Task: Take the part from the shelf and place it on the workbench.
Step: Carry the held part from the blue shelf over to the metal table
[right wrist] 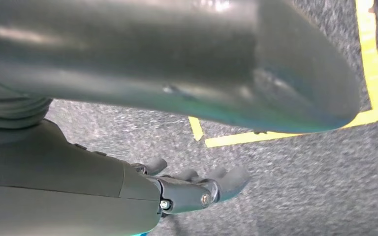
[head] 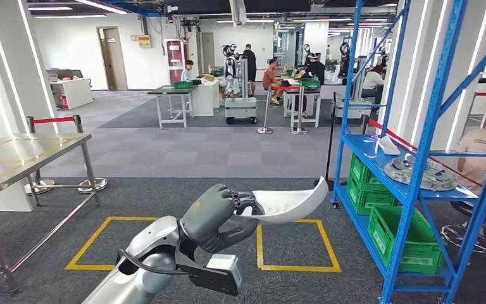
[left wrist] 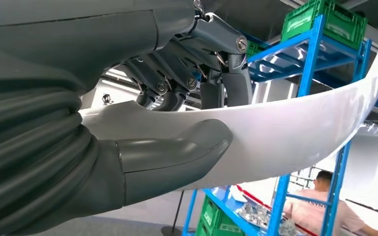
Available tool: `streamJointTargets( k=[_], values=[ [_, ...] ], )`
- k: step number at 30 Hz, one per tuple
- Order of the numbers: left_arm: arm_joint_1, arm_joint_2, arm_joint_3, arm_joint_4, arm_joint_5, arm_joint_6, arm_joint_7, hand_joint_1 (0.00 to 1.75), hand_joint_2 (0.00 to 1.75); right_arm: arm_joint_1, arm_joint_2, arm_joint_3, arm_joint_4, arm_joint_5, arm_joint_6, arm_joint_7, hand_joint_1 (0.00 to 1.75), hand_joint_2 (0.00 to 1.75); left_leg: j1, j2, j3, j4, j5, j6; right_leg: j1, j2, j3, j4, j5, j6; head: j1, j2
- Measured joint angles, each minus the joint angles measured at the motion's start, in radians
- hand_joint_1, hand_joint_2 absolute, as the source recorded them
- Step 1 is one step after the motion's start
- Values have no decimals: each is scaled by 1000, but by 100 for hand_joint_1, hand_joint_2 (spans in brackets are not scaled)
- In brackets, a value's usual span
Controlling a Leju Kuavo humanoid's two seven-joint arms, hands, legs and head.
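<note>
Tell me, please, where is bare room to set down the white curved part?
The shiny metal-topped workbench at the left looks bare across its visible top. The blue steel shelf is crowded: a round grey metal part on its upper level, green plastic crates below. The left hand holds the white curved part.

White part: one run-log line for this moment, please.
left hand holds white part | off blue shelf | workbench not reached | right hand empty

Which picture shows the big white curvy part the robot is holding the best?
The head view is best: it shows the whole white part in the left hand, from the gripped end to its far tip. The left wrist view shows it very close up, so part of it is hidden behind the hand. In the right wrist view I can't make it out.
</note>
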Motion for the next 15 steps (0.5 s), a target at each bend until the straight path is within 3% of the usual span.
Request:
streamJointTargets(
  k=[1,2,4,6,8,10,12,14,15],
  values=[
    [1,-16,-2,14,0,3,-4,175,175,2,0,-9,0,-6,-7,4,0,0,1,-15,-1,2,0,0,-2,4,-27,44,-8,4,1,0],
    [1,-28,-4,27,1,5,-7,175,175,3,2,-16,0,-11,-14,6,0,0,3,-30,-1,5,-1,-2,-5,4,-38,54,2,8,1,0],
    [1,-44,-6,44,1,8,-3,175,175,3,4,-26,0,-15,-28,4,0,0,9,-57,-3,15,-5,-9,-13,14,-2,-38,68,16,2,0],
    [0,-46,-7,46,1,11,14,175,175,2,8,-33,0,-9,-38,-8,0,0,13,-81,-13,33,-13,-25,-22,51,54,-156,112,24,3,0],
    [7,-25,-6,36,0,12,31,175,175,1,12,-35,0,9,-38,-30,0,0,14,-100,-27,40,-15,-40,-22,67,74,-195,114,16,3,0],
    [22,24,-3,20,0,16,34,175,175,-2,12,-35,-1,33,-28,-56,0,0,16,-111,-31,36,-12,-50,-19,47,75,-197,118,-3,3,0],
    [39,93,8,7,1,21,22,175,175,-4,6,-31,-2,51,-16,-74,0,0,15,-72,-45,69,-33,-59,-19,30,76,-201,122,-20,0,0],
    [52,149,21,3,3,24,10,175,175,-2,-6,-28,-3,57,-11,-79,0,0,14,-11,-99,177,-95,-65,-12,9,75,-204,123,-31,-5,0],
    [57,165,25,4,3,24,7,175,175,0,-11,-27,-3,56,-10,-80,0,0,14,4,-133,245,-125,-65,-8,-6,75,-204,122,-33,-5,0]
  ],
)
